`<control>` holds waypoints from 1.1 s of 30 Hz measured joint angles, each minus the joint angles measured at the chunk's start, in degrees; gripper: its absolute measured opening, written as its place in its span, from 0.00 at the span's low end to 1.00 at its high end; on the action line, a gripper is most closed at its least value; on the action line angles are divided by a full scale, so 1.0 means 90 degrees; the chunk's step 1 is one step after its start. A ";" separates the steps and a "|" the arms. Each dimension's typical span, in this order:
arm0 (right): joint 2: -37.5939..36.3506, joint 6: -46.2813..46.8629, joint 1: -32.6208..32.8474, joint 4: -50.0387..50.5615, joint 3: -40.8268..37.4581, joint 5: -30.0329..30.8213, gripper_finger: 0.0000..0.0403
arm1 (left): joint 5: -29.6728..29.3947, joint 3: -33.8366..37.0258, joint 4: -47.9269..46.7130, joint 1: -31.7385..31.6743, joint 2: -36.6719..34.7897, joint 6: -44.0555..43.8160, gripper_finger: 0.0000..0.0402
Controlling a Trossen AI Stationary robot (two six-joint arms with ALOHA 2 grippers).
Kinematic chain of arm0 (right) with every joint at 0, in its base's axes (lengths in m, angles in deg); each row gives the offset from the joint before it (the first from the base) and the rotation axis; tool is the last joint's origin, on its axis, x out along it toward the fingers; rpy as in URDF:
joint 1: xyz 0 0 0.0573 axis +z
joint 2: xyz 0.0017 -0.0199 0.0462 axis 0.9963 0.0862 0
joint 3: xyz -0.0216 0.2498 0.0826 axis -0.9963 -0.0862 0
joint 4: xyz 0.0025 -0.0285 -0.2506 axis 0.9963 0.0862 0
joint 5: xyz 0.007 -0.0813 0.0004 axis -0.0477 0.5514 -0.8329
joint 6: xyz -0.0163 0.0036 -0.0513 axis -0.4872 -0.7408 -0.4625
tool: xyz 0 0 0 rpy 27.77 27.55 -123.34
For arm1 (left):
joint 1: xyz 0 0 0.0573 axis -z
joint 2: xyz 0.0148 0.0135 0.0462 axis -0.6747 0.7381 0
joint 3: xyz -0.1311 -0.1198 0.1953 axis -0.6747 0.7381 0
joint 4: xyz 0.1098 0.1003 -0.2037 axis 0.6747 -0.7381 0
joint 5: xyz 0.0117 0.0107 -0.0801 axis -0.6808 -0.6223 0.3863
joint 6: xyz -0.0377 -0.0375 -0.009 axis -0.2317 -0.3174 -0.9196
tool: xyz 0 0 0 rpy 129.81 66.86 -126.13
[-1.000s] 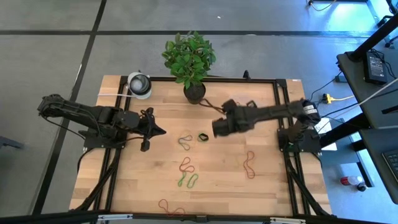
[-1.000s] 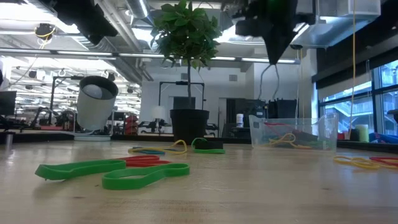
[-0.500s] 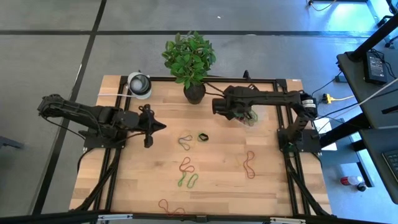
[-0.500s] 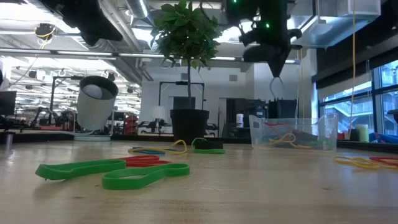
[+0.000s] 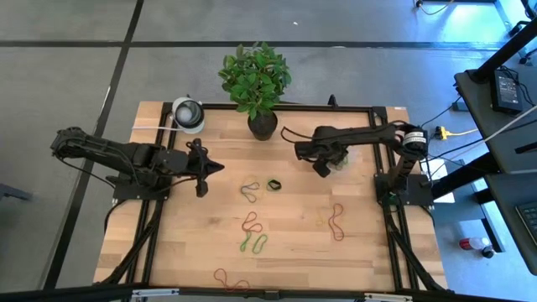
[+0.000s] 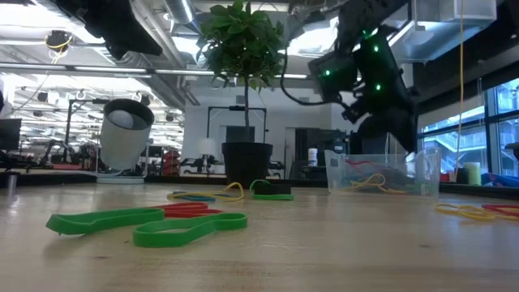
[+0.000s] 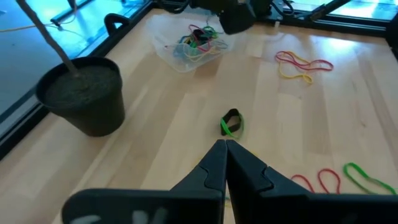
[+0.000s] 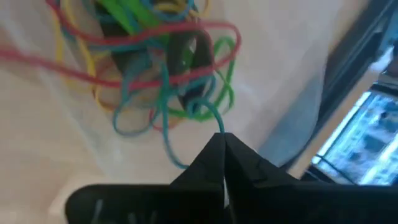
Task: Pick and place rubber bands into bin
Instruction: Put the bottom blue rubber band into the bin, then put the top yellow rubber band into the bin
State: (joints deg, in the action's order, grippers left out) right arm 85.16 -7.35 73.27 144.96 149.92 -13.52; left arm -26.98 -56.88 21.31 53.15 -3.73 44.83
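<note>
- My right gripper (image 5: 324, 170) is down over the bin (image 5: 337, 157), jaws pressed together with a teal rubber band (image 8: 186, 109) pinched at the very tip. That band trails off into the pile in the bin.
- The bin is a clear shallow tub on the far right part of the worktop (image 5: 294, 252), just right of the black plant pot (image 5: 262, 124). There's already a tangle of rubber bands (image 7: 198, 41) in it: red, yellow, green, teal and something dark.
- My left gripper (image 5: 216, 167) is hanging over the left-middle of the worktop, jaws shut tight on nothing, pointing toward the middle.
- Loose stuff lying out on the wood:
  - a green-and-black band (image 5: 274, 184) near the centre, with a blue-grey one and a yellow one (image 5: 249, 190) just left of it
  - a red band (image 5: 251, 221) and a green one (image 5: 255, 244) a bit nearer the front
  - another red band (image 5: 230, 281) right by the front edge
  - a red band (image 5: 336, 221) plus a small yellow one (image 5: 320, 221) on the right side, in front of the bin
- A round white-and-grey thing (image 5: 188, 114) sits at the back left corner, left of the plant.
</note>
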 joint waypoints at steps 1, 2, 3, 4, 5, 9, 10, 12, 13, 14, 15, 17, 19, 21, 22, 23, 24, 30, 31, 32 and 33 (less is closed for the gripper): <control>0.0000 0.0066 -0.0035 -0.0154 -0.0076 0.0000 0.01 | -0.0045 0.0000 0.0001 0.0000 0.0000 0.0002 0.01; 0.0000 0.0122 -0.0073 -0.0213 -0.0130 -0.0001 0.02 | -0.0060 0.0000 0.0002 0.0000 0.0000 0.0002 0.01; 0.0000 0.0142 -0.0100 -0.0222 -0.0165 -0.0009 0.02 | -0.0060 0.0000 0.0000 0.0000 0.0000 0.0002 0.00; -0.0002 0.0147 -0.0123 -0.0242 -0.0177 -0.0008 0.04 | -0.0060 0.0000 0.0002 0.0000 0.0000 0.0000 0.00; -0.0003 0.0147 -0.0149 -0.0295 -0.0176 -0.0008 0.05 | -0.0058 0.0000 0.0001 0.0000 0.0000 -0.0003 0.00; -0.0054 0.0135 -0.0253 -0.0326 -0.0149 -0.0008 0.11 | -0.0030 0.0000 0.0000 0.0000 0.0000 -0.0003 0.01; -0.0076 0.0135 -0.0270 -0.0342 -0.0144 -0.0005 0.13 | -0.0031 0.0000 0.0000 0.0000 0.0000 -0.0003 0.01; -0.0157 0.0135 -0.0320 -0.0379 -0.0144 -0.0005 0.17 | -0.0028 0.0000 0.0000 0.0000 0.0000 0.0002 0.01; -0.0227 0.0144 -0.0345 -0.0402 -0.0144 -0.0005 0.19 | -0.0031 0.0000 0.0002 0.0000 0.0000 0.0002 0.01; -0.0313 0.0146 -0.0369 -0.0403 -0.0144 -0.0006 0.20 | -0.0034 0.0000 0.0001 0.0000 0.0000 0.0003 0.00; -0.0397 0.0147 -0.0377 -0.0404 -0.0144 -0.0003 0.22 | -0.0036 0.0000 -0.0002 0.0000 0.0000 0.0006 0.00; -0.0602 0.0155 -0.0377 -0.0409 -0.0144 -0.0007 0.25 | -0.0042 0.0000 0.0000 0.0000 0.0000 0.0015 0.00; -0.0895 0.0250 -0.0375 -0.0444 -0.0144 -0.0027 0.27 | -0.0069 0.0000 0.0002 0.0000 0.0002 0.0068 0.01; -0.1218 0.0501 -0.0296 -0.0471 -0.0144 -0.0066 0.27 | -0.0106 0.0000 -0.0001 0.0000 0.0000 0.0277 0.01; -0.1397 0.0630 -0.0225 -0.0536 -0.0144 -0.0085 0.27 | -0.0107 0.0000 0.0000 0.0000 0.0001 0.0375 0.01; -0.1594 0.0726 -0.0111 -0.0633 -0.0144 -0.0088 0.26 | -0.0108 0.0000 -0.0001 0.0000 0.0001 0.0445 0.01; -0.1799 0.0817 0.0028 -0.0782 -0.0144 -0.0102 0.25 | -0.0106 0.0000 0.0000 0.0000 0.0001 0.0459 0.01; -0.2645 0.0797 0.1181 -0.2259 -0.0136 -0.0113 0.13 | 0.0035 0.0000 -0.0002 0.0000 0.0002 0.0552 0.01; -0.2675 0.0728 0.1400 -0.2474 -0.0134 -0.0115 0.10 | 0.0123 0.0000 -0.0002 0.0000 0.0006 0.0584 0.02; -0.2693 0.0673 0.1610 -0.2647 -0.0134 -0.0117 0.07 | 0.0228 -0.0001 0.0001 0.0000 0.0026 0.0595 0.03; -0.2692 0.0668 0.1806 -0.2744 -0.0134 -0.0122 0.04 | 0.0319 -0.0002 0.0000 0.0000 0.0065 0.0591 0.05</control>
State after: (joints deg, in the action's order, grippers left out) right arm 60.93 -1.34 89.53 120.26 148.71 -14.62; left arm -24.11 -56.90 21.31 53.15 -3.14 50.16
